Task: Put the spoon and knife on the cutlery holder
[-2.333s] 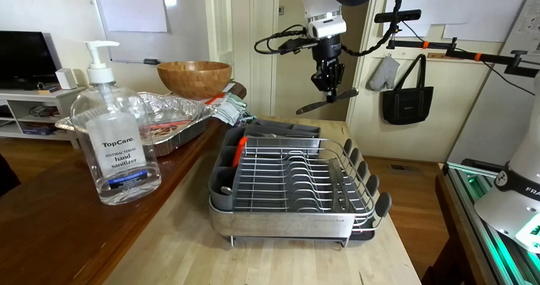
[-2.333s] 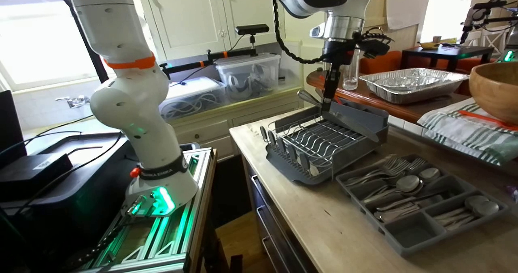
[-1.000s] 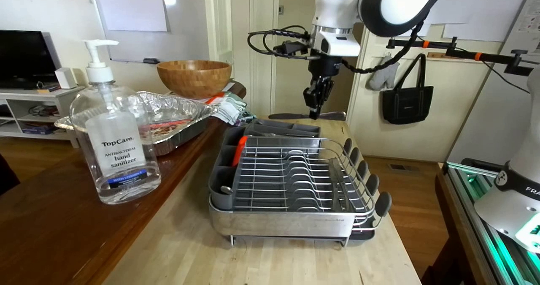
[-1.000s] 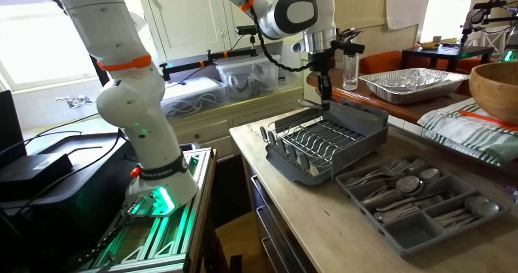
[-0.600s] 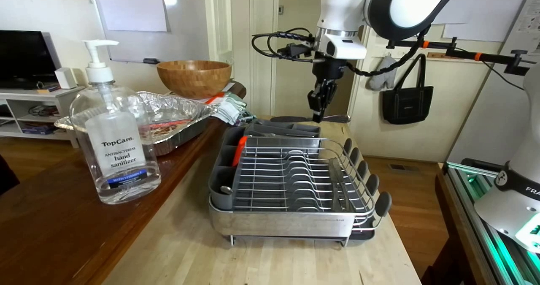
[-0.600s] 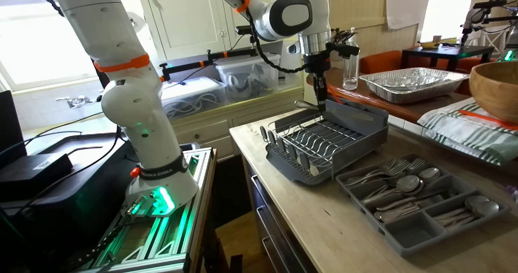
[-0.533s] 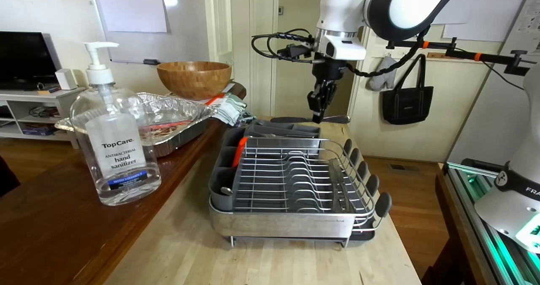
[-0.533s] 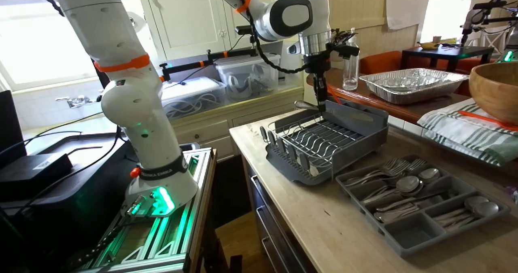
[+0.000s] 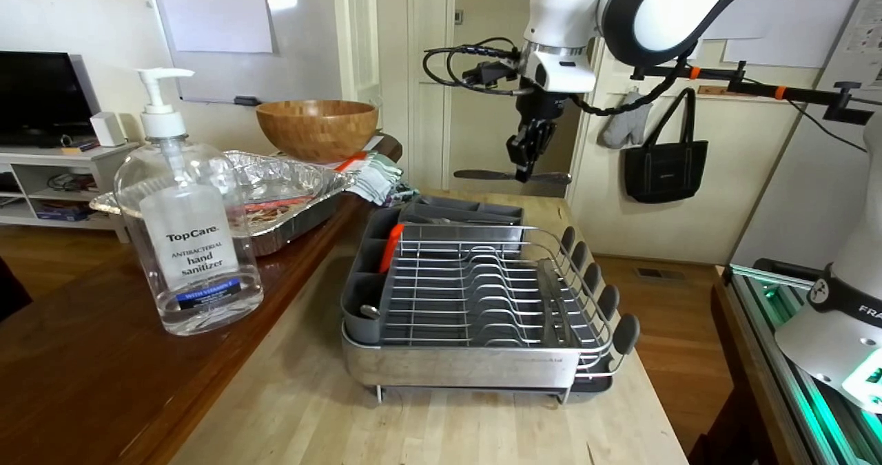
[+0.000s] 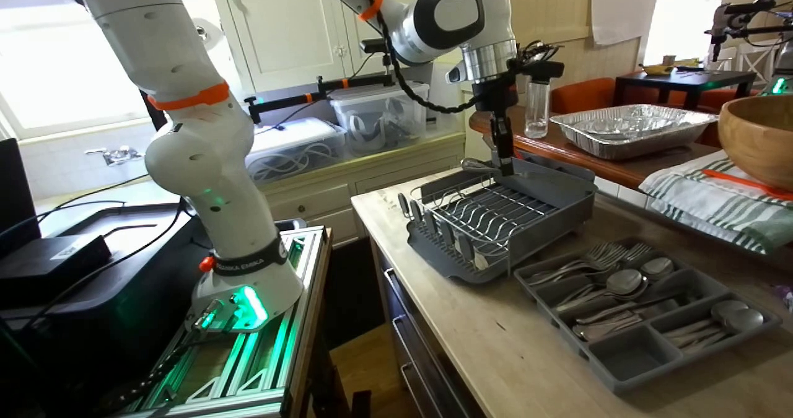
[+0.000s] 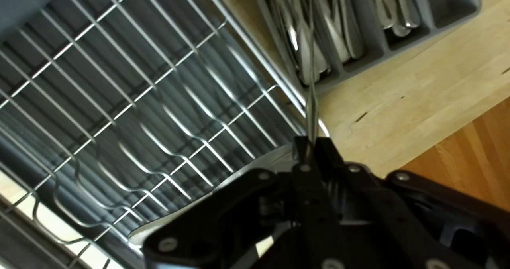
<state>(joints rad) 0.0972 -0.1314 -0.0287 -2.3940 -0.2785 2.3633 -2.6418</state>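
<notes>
My gripper is shut on a silver knife and holds it above the far side of the dish rack in an exterior view. The knife lies nearly level, blade to one side and handle to the other. The gripper also shows in an exterior view and the wrist view, where the blade runs forward from the fingertips. The grey cutlery holder lines one side of the rack. A rounded silver end shows in its front compartment; I cannot tell if it is the spoon.
The wire dish rack stands on the wooden counter. A red-handled item stands at the holder. A grey cutlery tray full of utensils sits beside the rack. A sanitizer bottle and foil pan are on the neighbouring table.
The knife has swung from a slant to nearly level. The gripper has come down toward the rack, then risen slightly in the last half second, still shut on the knife.
</notes>
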